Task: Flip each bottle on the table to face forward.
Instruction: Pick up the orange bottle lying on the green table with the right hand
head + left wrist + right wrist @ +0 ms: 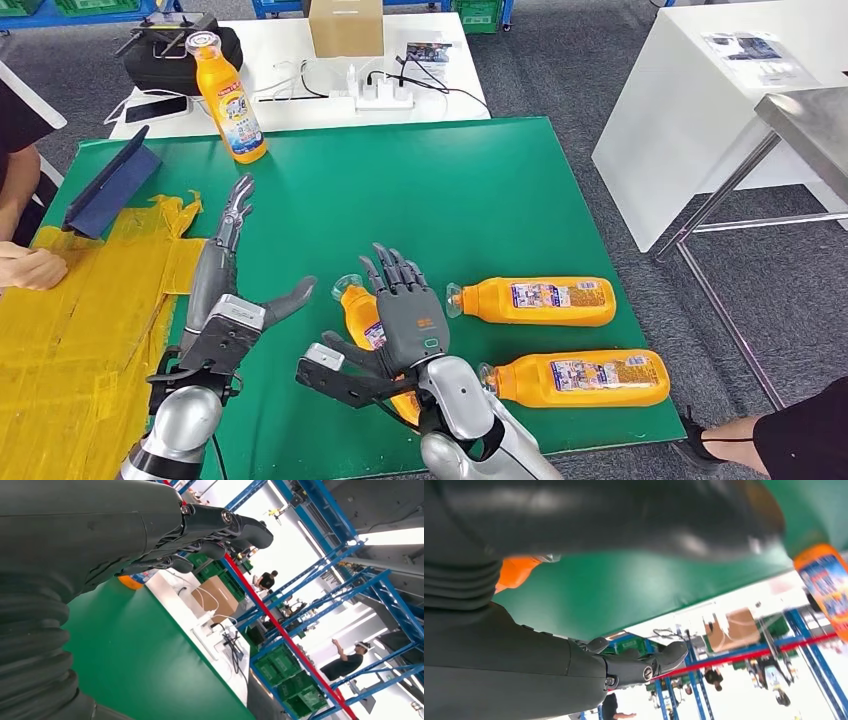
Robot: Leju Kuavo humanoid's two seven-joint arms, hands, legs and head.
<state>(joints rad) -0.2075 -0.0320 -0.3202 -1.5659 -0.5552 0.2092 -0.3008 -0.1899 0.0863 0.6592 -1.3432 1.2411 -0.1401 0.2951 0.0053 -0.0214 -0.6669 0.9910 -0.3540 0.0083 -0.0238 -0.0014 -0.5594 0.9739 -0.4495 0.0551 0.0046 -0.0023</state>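
Three orange bottles lie flat on the green mat (pixel 420 180) in the lower middle and lower right of the head view. A fourth bottle (pixel 231 97) stands up at the upper left, near the mat's far edge.

The right hand (pixel 404 310) is over the near bottle (pixel 358 312) in the lower middle. Its fingers point up the frame and look straight. The hand hides most of that bottle, so I cannot tell if it grips the bottle or just rests on it. The bottle's clear cap pokes out past the fingers.

The left hand (pixel 225 285) is at the lower left. It is loose, fingers spread, and it holds nothing.

The upper bottle (pixel 535 299) and the lower bottle (pixel 580 378) lie on their sides at the lower right, caps toward the right hand. They look untouched.

My guess is the step now is getting hold of the near bottle. Next the fingers need to close round it, then lift it and turn it so its label faces front. The round bottle may roll away if the grip is weak.

A person's hand (pixel 28 268) rests at the left edge on yellow plastic (pixel 90 330).
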